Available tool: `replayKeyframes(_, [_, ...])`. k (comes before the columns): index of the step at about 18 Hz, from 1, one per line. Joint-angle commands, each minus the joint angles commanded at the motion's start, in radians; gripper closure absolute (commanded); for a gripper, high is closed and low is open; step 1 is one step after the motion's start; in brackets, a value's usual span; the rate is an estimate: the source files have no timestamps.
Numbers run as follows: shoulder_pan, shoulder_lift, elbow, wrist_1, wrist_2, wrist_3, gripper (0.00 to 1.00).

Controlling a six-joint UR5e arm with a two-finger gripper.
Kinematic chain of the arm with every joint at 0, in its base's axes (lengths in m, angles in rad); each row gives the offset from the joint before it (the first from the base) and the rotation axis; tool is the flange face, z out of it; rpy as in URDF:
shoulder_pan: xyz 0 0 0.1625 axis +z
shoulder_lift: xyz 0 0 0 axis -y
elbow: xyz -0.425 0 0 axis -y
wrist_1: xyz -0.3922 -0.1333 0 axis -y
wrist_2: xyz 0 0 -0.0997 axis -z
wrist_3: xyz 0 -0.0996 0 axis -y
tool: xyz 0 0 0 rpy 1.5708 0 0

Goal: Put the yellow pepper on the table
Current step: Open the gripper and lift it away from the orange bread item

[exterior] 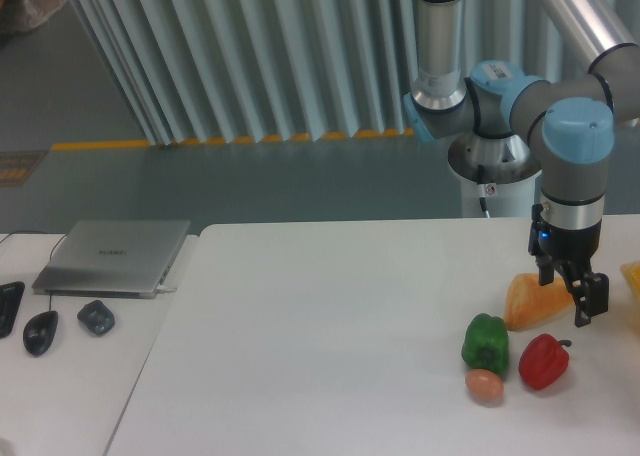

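Note:
Only a yellow sliver shows at the right edge of the frame; it looks like the yellow pepper, lying on the white table and mostly cut off by the frame. My gripper hangs high over the table just left of it, in front of the pale orange bread-like wedge. Its black fingers stand apart and hold nothing.
A green pepper, a red pepper and a small tan egg-like ball lie just in front of the gripper. On the adjoining desk at left are a grey laptop and two mice.

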State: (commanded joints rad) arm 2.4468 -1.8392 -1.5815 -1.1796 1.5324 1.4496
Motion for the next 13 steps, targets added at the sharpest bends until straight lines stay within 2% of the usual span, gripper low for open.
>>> replayKeyframes(9, [0.009,0.005,-0.011,0.003,0.002,-0.021,0.00])
replayKeyframes(13, [0.026,0.006,-0.040,0.087,0.002,-0.080,0.00])
